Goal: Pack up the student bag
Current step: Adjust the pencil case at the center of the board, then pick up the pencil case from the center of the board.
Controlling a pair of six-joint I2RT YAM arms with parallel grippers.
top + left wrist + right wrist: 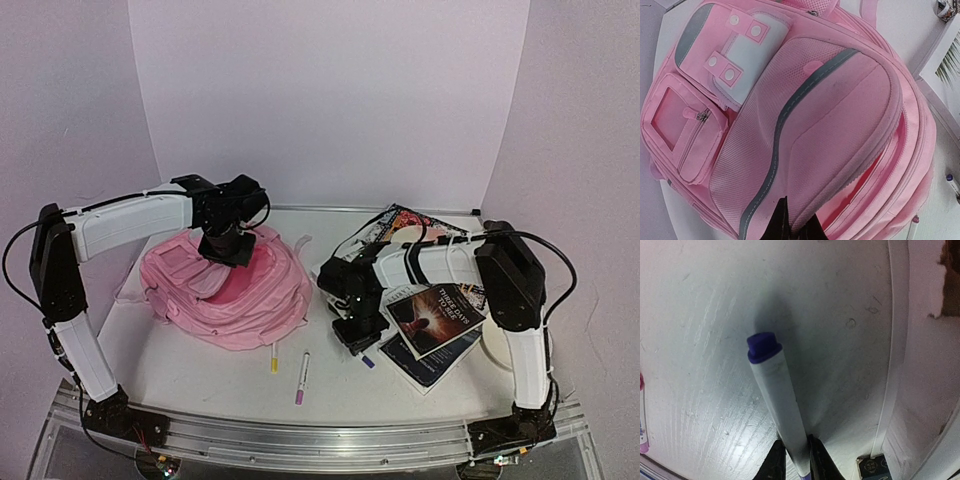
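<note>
Purple-capped marker (366, 360) in the right jaws; student bag (250, 305) held by the left jaws.

Top view: the bag lies on the desk (200, 370) at the left, well apart from the right jaws and on their left. The left arm is nearer and stands over it. One of the books (435, 320) carries pale lettering that reads "Three Days to See". Left wrist view: the left jaws are clenched on the fabric edge of the bag's (830, 115) raised flap, with the darker pink inside showing beside them. No brand shows on its white patches. Right wrist view: the right jaws grasp the marker (780, 395). Its long axis runs straight out from them, cap farthest, and the barrel shows no readable print.
</note>
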